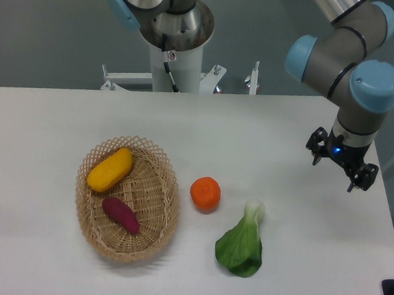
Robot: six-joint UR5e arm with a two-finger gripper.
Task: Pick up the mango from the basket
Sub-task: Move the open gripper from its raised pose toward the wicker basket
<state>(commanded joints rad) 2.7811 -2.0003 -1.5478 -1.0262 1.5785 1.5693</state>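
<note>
Gripper [341, 166] hangs over table's right edge, fingers spread, empty, well apart from basket [166, 207] near front-left. Mango [110, 169] lies in basket's rear-left part, beside sweet potato [121, 215]. Long axis runs diagonally, rear-right to front-left. Likely firm, smooth, somewhat slippery, moderately heavy; grasp across the narrow middle.

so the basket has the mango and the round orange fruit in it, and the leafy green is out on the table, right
Not quite. In the camera view the basket holds the mango and a purple-red tuber; the round orange fruit sits outside on the table, near the leafy green.
</note>
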